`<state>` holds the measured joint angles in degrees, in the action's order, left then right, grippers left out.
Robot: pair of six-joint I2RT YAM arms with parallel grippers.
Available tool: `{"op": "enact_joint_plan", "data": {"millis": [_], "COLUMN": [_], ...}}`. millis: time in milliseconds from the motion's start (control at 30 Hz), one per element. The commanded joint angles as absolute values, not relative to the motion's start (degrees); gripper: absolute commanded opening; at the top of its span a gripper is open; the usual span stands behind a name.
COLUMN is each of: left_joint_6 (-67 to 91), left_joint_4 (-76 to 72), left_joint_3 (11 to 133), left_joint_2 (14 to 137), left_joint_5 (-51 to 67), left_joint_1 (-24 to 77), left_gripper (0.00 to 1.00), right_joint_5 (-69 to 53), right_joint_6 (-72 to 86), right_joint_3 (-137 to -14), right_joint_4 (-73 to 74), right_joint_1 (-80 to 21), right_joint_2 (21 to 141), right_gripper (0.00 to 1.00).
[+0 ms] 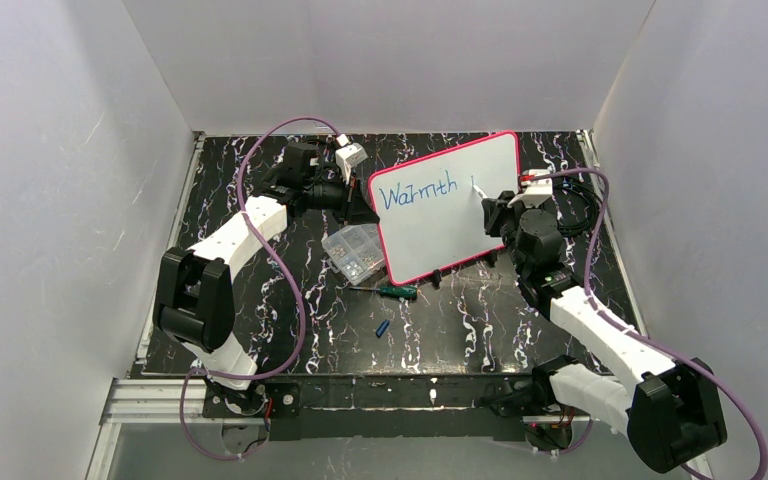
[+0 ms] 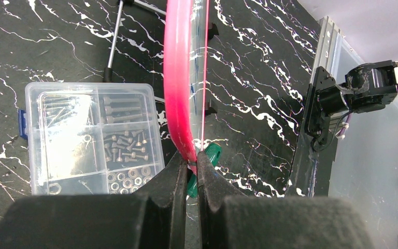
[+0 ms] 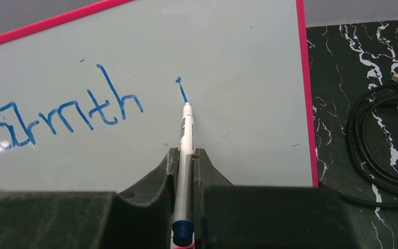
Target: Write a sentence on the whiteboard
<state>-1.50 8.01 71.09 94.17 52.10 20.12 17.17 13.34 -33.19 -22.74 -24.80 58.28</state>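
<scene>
We see the whiteboard [image 1: 460, 170] standing on its long edge toward the back centre of the black marbled worktop [image 1: 480, 325], its writing face turned to the two arms. The left gripper [image 2: 190, 162] is pressed together on the board's pink-red rim at the left edge, with its fingers [image 2: 173, 174] on either side of the thin frame. The right gripper [image 3: 185, 155] is clamped on a white marker [image 3: 186, 129] with a blue end. The marker's tip meets the board at the lower end of a short blue stroke with a dot above it.

That stroke lies just right of the sentence [image 1: 418, 192], which so far reads "Warmth" in blue handwriting across the upper left of the board.

A clear compartment box [image 1: 353, 250] of screws and nuts lies just beside the board's lower left corner. A green-handled screwdriver [image 1: 397, 292] rests on the worktop just in front of the board's bottom edge. A small blue cap [image 1: 382, 327] lies nearer the arms, apart from both. In the right wrist view, a coil of black cable [image 3: 383, 145] lies on the worktop to the right of the board.
</scene>
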Motion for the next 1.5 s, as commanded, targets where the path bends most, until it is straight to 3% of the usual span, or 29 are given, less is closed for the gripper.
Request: {"op": "enact_joint_plan", "data": {"millis": [0,367,767,1467], "left_joint_6": [-3.1,-3.0,-3.0,-3.0], "left_joint_4": [9.4,9.3,9.3,9.3], "left_joint_3": [72.9,72.9,72.9,72.9], "left_joint_2": [90.6,90.7,90.8,90.8], "left_joint_5": [54.8,54.8,54.8,54.8], "left_joint_1": [20.6,20.6,20.6,20.6], "left_gripper": [0.00,0.00,0.00,0.00], "right_joint_5": [17.1,17.0,17.3,22.0], "right_joint_6": [14.1,14.3,12.0,11.3], "right_joint_3": [-32.7,-36.1,-39.9,-37.2], "right_joint_4": [-22.6,-23.1,-27.1,-25.8], "right_joint_1": [-24.6,-24.6,-24.6,-24.6], "right_joint_2": [57.1,54.2,59.3,56.6], "right_gripper": [0.01,0.01,0.01,0.01]}}
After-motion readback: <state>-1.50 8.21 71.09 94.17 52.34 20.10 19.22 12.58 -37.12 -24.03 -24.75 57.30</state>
